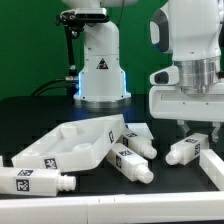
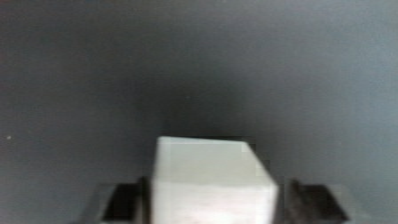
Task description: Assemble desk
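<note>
The desk top (image 1: 68, 148) looks like hard white plastic, smooth, with a soft shine along its edges. The legs (image 1: 133, 140) lying around it are the same white plastic, smooth and a bit shiny. The little tags (image 1: 24, 182) on them are flat black-and-white squares with no shine. The bench (image 1: 40, 115) is black and dull, with a matt top. The robot arm (image 1: 100, 62) has a white glossy shell that catches the light. In the wrist view a leg (image 2: 214, 175) is smooth, plain white. The fingers (image 2: 125, 200) look dark and dull, maybe rubber, but that picture is too blurry to be sure.
</note>
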`<action>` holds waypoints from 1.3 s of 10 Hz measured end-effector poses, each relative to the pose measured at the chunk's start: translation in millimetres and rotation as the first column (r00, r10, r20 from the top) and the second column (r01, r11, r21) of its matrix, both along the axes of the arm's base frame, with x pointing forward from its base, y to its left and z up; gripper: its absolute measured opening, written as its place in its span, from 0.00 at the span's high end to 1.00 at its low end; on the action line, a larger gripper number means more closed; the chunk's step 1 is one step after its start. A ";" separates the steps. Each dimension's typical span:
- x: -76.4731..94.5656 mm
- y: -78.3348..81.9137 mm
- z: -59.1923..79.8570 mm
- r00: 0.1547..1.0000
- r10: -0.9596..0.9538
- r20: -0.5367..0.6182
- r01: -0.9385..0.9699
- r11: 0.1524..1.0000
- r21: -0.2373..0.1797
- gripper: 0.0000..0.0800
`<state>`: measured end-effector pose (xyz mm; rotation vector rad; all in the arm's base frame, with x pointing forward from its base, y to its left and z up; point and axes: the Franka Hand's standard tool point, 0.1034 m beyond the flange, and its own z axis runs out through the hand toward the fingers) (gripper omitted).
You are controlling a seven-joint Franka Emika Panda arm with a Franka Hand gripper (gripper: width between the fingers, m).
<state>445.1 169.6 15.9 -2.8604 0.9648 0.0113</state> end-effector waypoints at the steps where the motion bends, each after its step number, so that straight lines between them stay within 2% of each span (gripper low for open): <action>1: 0.0 0.1 0.0 1.000 0.004 0.000 -0.004 1.000 0.000 0.65; 3: -5.0 -2.9 5.0 0.999 0.045 0.007 -0.045 0.999 -0.004 0.64; 5: -31.5 -18.6 20.4 0.996 0.094 0.004 -0.094 0.995 -0.018 0.64; 6: -55.7 -23.0 26.7 0.994 0.111 -0.003 -0.111 0.993 -0.029 0.64; 7: -76.5 -13.5 30.2 0.989 0.151 -0.001 -0.151 0.988 -0.039 0.64; 8: -82.3 4.8 32.0 0.977 0.214 0.006 -0.214 0.976 -0.044 0.64; 11: -82.2 5.8 29.8 0.970 0.241 0.009 -0.240 0.970 -0.045 0.64; 13: -89.2 20.6 19.5 0.876 0.481 0.032 -0.479 0.876 -0.060 0.64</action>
